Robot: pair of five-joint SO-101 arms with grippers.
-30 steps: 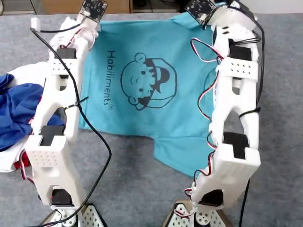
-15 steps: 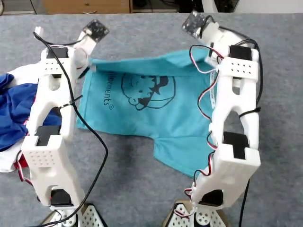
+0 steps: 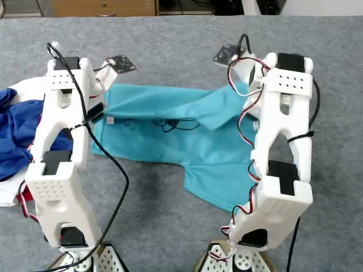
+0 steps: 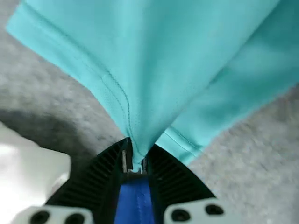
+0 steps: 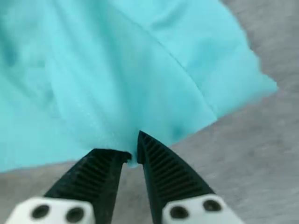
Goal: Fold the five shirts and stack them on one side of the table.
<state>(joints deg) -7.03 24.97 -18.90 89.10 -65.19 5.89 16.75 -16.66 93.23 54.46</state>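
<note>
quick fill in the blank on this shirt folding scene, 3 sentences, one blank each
1. The left gripper and the right gripper are each ____ on the teal shirt.
2. The shirt lies on a ____ table.
3. On the left arm's outer side sits a pile of clothes, white and ____.

Missing words: shut; gray; blue

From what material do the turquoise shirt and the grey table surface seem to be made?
The turquoise shirt: soft matte knit, likely cotton jersey; it drapes, creases, shows stitched hems. The table surface: probably grey felt-like fabric, fuzzy, mottled, no shine.
</note>
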